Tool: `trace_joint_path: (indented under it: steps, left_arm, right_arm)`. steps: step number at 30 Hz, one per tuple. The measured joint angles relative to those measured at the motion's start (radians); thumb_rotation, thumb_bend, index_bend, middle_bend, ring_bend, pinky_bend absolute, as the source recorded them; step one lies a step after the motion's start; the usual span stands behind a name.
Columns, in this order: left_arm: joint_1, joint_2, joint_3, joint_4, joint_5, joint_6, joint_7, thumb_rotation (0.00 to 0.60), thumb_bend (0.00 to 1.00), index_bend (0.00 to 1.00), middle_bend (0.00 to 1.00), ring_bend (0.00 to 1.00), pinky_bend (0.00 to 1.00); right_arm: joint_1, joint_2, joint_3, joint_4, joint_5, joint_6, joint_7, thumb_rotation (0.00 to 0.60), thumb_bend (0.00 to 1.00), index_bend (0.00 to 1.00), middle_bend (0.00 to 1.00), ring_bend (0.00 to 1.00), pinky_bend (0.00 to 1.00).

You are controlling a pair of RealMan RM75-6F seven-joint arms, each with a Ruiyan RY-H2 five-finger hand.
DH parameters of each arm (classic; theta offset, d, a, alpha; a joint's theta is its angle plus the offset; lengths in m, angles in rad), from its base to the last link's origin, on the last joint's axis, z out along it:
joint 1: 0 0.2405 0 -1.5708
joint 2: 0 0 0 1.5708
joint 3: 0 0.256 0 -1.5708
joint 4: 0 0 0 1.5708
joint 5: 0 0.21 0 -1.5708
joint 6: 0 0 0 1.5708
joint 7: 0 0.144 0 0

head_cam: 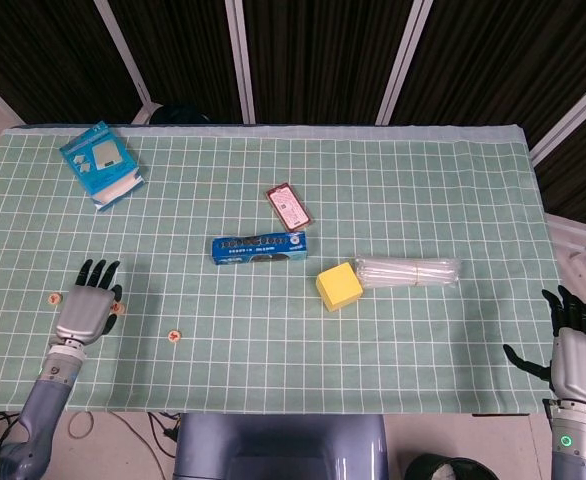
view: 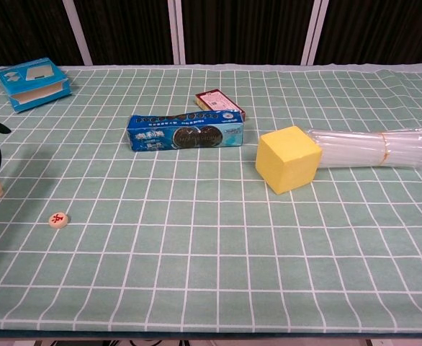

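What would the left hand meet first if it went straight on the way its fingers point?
The left hand points up the table, slightly right. The green cloth ahead looks free for a long stretch; the blue box lies roughly in that line near the far edge, though height above the cloth is unclear.

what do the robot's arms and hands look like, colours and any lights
Both the left hand and right hand have silver-grey metal backs with black fingers. The forearms are blue-grey tubes. A small green light glows on the right wrist.
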Motion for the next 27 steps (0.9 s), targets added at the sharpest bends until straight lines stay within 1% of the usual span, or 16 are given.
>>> trace_joint_path:
  steps: [27]
  left_arm:
    - [0.003,-0.004,-0.007,0.003,0.004,-0.003,0.012,0.600,0.31,0.46,0.07,0.00,0.00]
  right_arm:
    - [0.000,0.000,0.002,-0.003,0.008,0.001,-0.006,0.600,0.27,0.12,0.05,0.01,0.00]
